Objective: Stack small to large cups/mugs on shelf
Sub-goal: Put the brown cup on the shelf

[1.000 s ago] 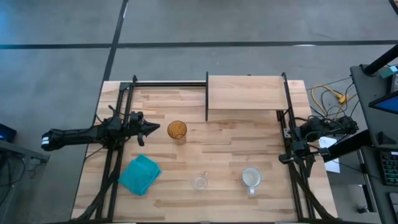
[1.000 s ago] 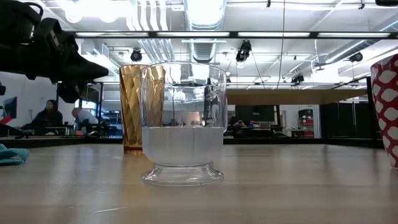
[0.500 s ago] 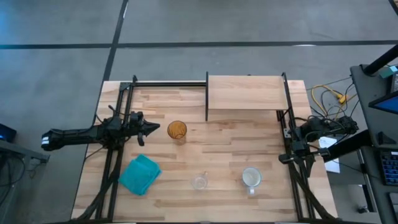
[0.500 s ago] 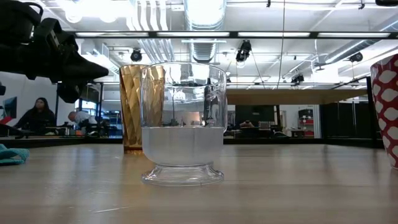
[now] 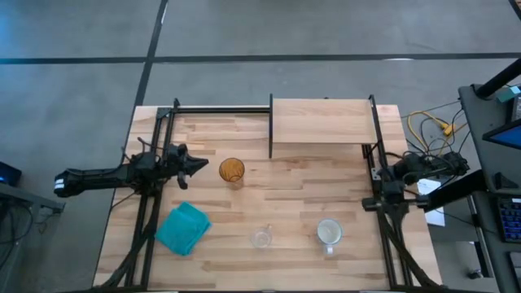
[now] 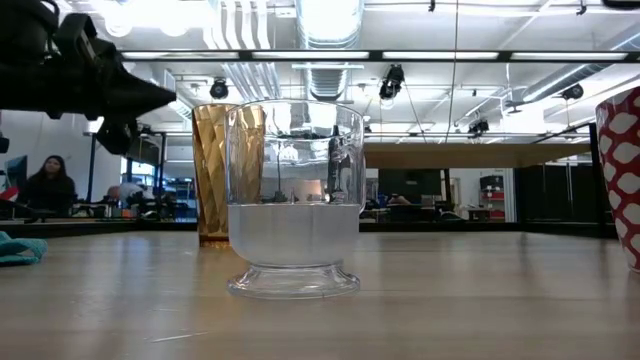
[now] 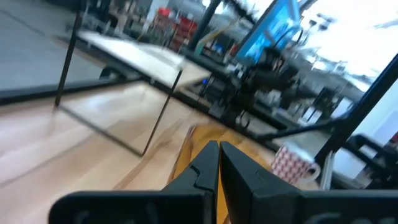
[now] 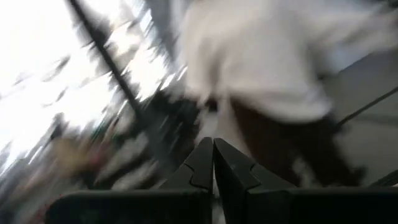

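Note:
The amber tumbler stands upright on the table left of centre; it also shows in the low view. The tiny clear glass cup and the white mug with red pattern stand near the front edge. The mug also shows in the left wrist view. The light-wood shelf stands at the far edge. My left gripper is shut and empty, above the table just left of the tumbler and pointing at it. My right gripper is shut and empty at the table's right edge.
A crumpled teal cloth lies at the front left. Black frame legs run along both sides of the table. Yellow cables lie off the far right corner. A person sits in the room behind.
My left gripper has risen a little, still shut and still pointing at the amber tumbler. The cups have not moved.

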You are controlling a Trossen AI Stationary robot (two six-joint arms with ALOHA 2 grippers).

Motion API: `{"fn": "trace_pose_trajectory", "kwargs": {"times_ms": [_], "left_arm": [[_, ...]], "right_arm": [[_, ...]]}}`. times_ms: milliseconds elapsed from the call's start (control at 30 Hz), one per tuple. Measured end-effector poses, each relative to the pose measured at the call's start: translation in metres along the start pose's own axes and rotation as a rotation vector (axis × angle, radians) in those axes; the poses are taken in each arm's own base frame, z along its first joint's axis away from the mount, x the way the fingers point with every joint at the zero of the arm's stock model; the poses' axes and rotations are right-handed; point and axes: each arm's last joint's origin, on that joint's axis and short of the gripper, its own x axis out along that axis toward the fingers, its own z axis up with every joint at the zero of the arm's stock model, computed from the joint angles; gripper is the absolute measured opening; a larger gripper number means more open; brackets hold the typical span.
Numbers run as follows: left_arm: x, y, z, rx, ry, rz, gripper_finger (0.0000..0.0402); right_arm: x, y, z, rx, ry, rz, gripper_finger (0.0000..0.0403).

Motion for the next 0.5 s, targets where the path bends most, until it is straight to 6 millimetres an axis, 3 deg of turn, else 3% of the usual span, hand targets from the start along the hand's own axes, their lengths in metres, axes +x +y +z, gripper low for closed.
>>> {"fn": "trace_pose_trajectory", "kwargs": {"times_ms": [167, 500], "left_arm": [[-0.001, -0.004, 0.009, -0.01, -0.092, -0.043, 0.0], [-0.001, -0.005, 0.01, -0.011, -0.104, -0.046, 0.0]], "right_arm": [[-0.002, -0.006, 0.01, 0.0, -0.344, -0.233, 0.0009], [-0.01, 0.019, 0.031, -0.517, -0.709, -0.299, 0.0009]]}}
